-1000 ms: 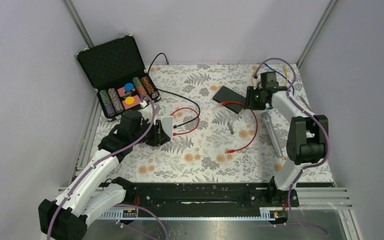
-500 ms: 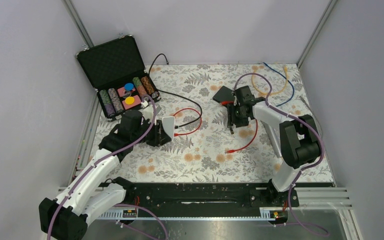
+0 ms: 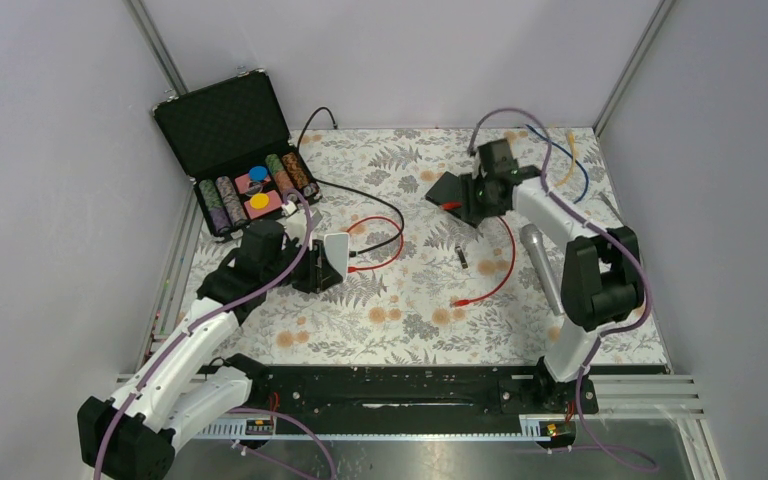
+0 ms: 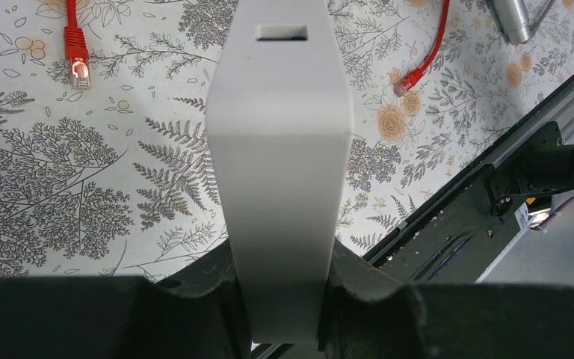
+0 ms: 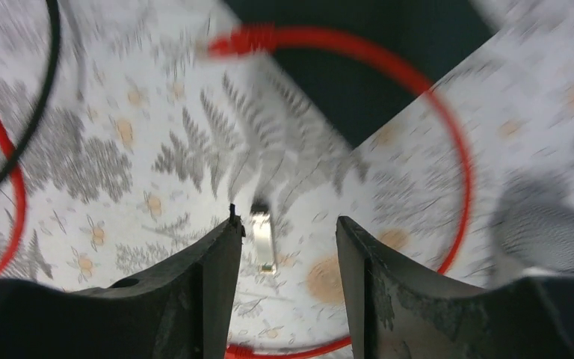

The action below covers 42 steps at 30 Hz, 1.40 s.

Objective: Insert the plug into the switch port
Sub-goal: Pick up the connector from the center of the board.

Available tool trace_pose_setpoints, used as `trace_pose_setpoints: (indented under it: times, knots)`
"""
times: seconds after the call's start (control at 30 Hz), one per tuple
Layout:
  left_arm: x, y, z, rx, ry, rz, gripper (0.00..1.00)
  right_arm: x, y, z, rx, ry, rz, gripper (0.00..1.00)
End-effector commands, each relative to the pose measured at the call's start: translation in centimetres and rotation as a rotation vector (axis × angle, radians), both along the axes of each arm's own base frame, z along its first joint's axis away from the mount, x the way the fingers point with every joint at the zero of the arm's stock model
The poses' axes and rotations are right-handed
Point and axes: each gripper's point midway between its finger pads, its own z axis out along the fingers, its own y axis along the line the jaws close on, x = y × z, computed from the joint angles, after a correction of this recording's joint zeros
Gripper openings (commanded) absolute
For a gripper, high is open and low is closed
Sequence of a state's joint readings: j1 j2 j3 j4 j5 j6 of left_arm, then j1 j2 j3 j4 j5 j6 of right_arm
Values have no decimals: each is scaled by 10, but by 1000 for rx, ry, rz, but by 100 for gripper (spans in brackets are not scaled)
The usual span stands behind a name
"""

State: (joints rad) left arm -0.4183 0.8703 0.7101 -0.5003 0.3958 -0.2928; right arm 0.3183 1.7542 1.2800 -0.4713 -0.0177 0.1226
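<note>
Resting plug (image 4: 75,63): end of the red cable (image 3: 375,240), flat on the table (image 3: 410,320) toward its left edge, just beside the switch, held by nothing.
Port (image 4: 282,32): small slot in the switch's narrow face, turned toward the table's middle, likely so a plug can enter straight.
Switch (image 3: 334,253): white box, held on edge.
Left gripper (image 4: 282,292): jaws pinching the switch's sides, bracing it.
Right gripper (image 3: 473,207): jaws spread, empty, toward the far right corner, above a small metal piece (image 5: 263,239), beside a black pad (image 3: 450,188).
Next: the right gripper probably must fetch the plug.
</note>
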Motion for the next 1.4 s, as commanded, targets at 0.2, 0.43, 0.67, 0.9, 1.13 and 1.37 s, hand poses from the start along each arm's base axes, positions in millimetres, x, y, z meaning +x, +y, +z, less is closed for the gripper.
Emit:
trace_pose_setpoints:
  times: [0.2, 0.43, 0.67, 0.9, 1.13, 1.37]
  knots:
    - [9, -7, 19, -36, -73, -19, 0, 109, -111, 57, -36, -97, -195, 58]
    - [10, -7, 15, -25, -57, -16, 0, 108, -40, 60, 195, -192, 277, 57]
    - [6, -13, 16, -50, -51, -55, 0, 70, 33, 34, 109, -319, 792, 61]
    - [5, -14, 14, -50, -43, -64, 0, 80, 52, 25, 2, -598, 1043, 63]
    - [5, -13, 11, -41, -32, -65, 0, 93, 56, 9, -123, -641, 1149, 58]
    - [6, -14, 10, -39, -27, -69, 0, 83, 61, -10, -183, -623, 1225, 64]
